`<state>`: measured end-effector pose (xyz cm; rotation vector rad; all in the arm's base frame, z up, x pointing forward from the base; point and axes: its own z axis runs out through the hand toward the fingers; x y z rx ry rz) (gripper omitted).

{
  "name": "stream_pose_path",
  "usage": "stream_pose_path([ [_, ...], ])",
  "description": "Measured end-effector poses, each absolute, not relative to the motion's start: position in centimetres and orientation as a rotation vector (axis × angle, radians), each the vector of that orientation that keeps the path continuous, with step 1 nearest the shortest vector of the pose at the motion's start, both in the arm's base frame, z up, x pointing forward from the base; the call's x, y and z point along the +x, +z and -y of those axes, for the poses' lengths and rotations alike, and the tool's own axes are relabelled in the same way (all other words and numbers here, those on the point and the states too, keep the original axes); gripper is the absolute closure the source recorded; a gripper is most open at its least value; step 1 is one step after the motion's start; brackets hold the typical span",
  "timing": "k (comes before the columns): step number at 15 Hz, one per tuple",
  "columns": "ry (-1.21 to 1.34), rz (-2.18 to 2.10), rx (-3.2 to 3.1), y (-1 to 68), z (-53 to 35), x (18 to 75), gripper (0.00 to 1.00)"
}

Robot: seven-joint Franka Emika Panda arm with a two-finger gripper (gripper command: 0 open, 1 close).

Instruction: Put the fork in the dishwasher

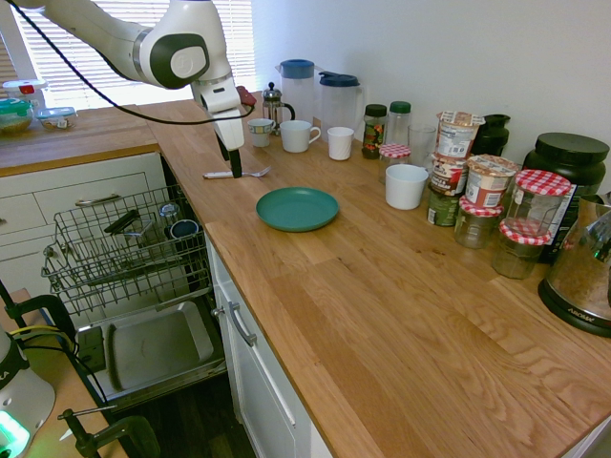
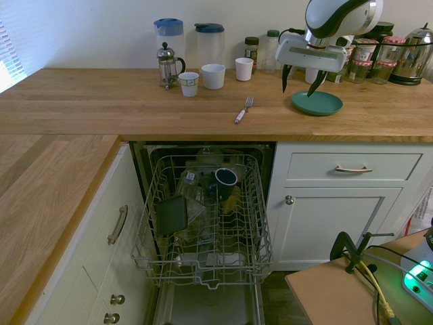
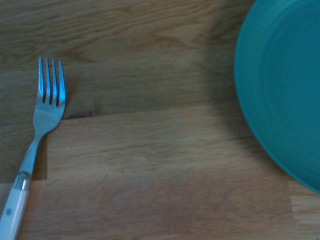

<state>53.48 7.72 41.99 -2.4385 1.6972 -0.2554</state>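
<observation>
From my station I see my white arm [image 1: 172,52] arching over the worktop [image 2: 189,112], its wrist angled downward, and the end effector [image 2: 299,87] hanging empty above the surface, its two dark fingers [image 2: 316,82] spread wide.

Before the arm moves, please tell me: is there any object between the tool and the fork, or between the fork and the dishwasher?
Nothing visible blocks either way: the open tool hovers beside the fork over bare wood, and the dishwasher rack is pulled out just below the counter edge.
</observation>
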Motion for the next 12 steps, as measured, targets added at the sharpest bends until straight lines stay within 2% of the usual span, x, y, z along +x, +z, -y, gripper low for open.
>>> stream_pose_path([
  [12,-0.251,-1.864,-2.327,39.4,-17.7,61.5,0.00],
])
